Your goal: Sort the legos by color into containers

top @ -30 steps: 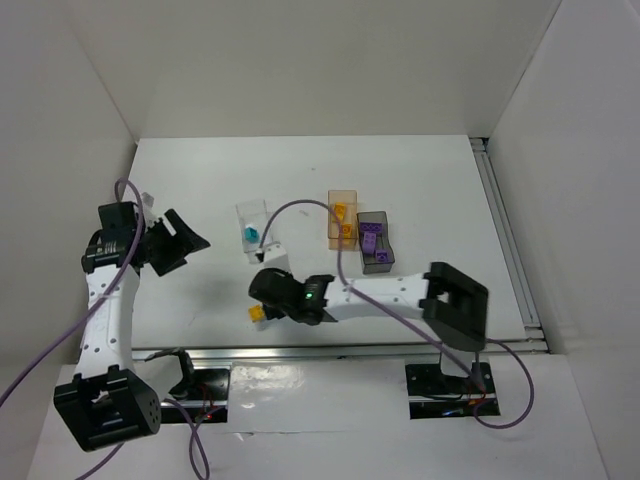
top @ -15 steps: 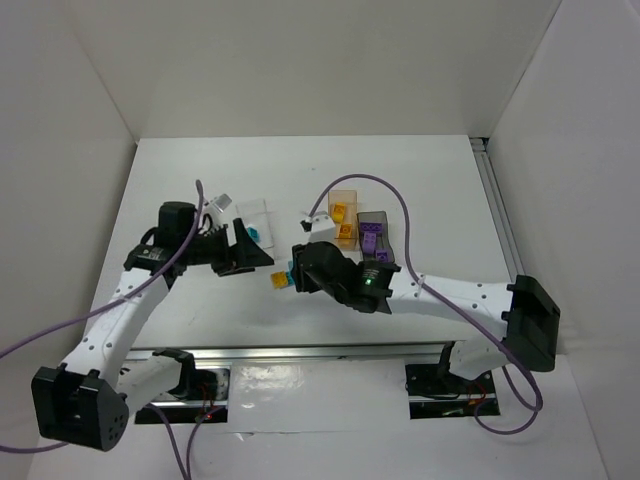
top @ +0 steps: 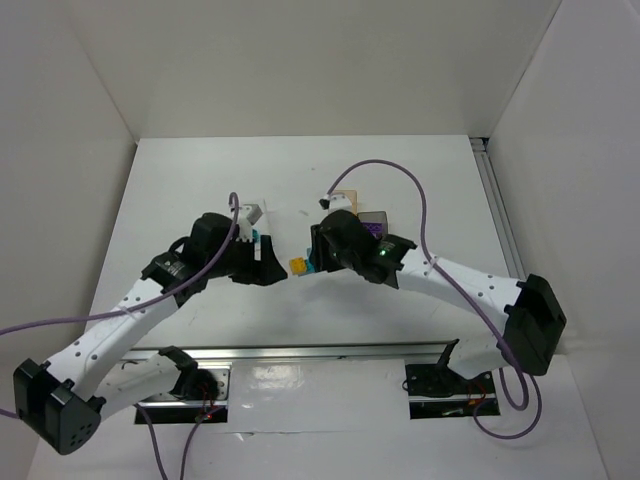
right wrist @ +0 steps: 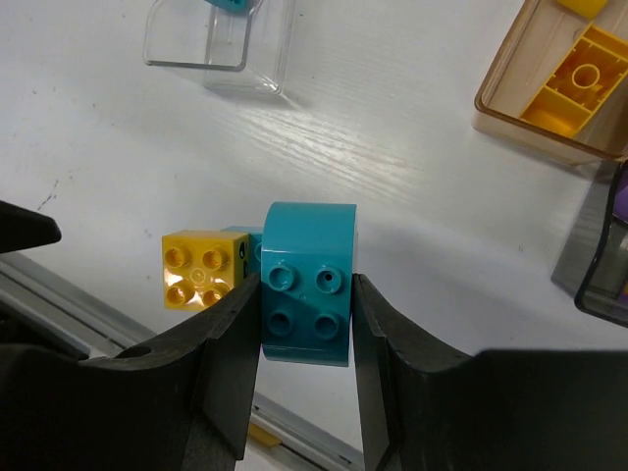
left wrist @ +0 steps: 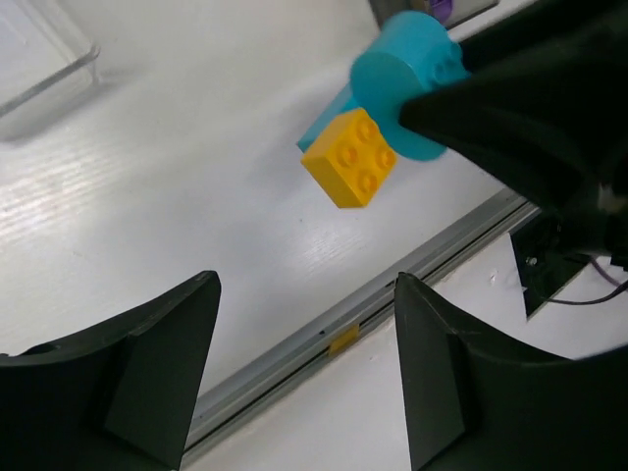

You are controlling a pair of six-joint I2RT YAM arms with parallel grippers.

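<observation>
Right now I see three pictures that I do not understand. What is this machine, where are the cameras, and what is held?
These are two robot arms at a white table. One picture looks down from above; the other two come from a camera on each wrist. The right gripper is shut on a teal brick with a yellow brick stuck to it. The left gripper is open and empty, facing them. On the table stand a clear bin, an orange bin and a dark bin.
</observation>
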